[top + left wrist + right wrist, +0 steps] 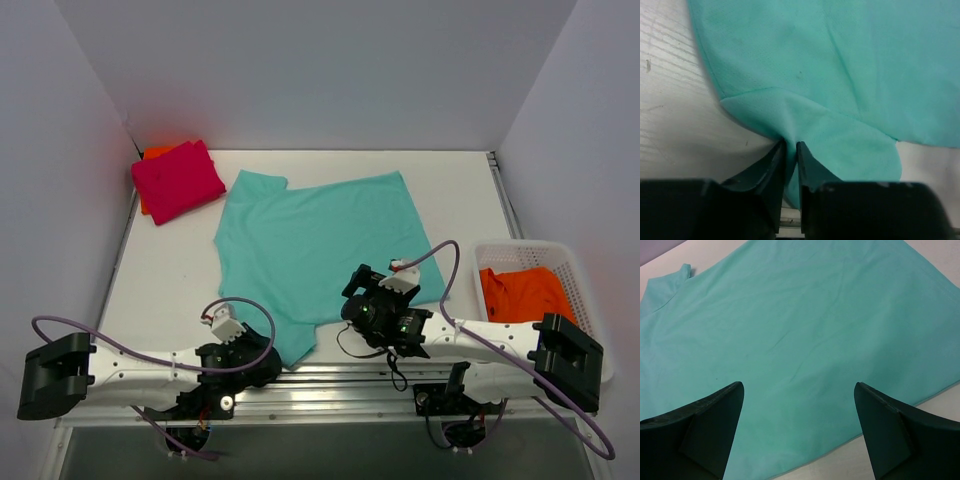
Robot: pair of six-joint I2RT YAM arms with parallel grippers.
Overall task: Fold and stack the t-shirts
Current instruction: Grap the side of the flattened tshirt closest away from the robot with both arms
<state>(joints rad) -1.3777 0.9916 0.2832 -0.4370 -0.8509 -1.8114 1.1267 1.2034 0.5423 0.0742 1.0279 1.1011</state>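
The left hand (791, 147) is pinched on a small fold of the teal t-shirt (320, 240), seemingly its near sleeve, probably so that it can be lifted over. The right hand (799, 386) is held spread above the cloth, with nothing in it. The pinch is shown only by the left wrist view. The top view shows the shirt spread on the surface (455, 190), the folded magenta t-shirt (178, 180) at its ten o'clock and an orange t-shirt (525, 295) in a basket (520, 248) at four o'clock.

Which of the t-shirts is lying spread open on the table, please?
The teal t-shirt, spread centrally; the magenta t-shirt is folded at the far left, and an orange t-shirt sits in the basket.
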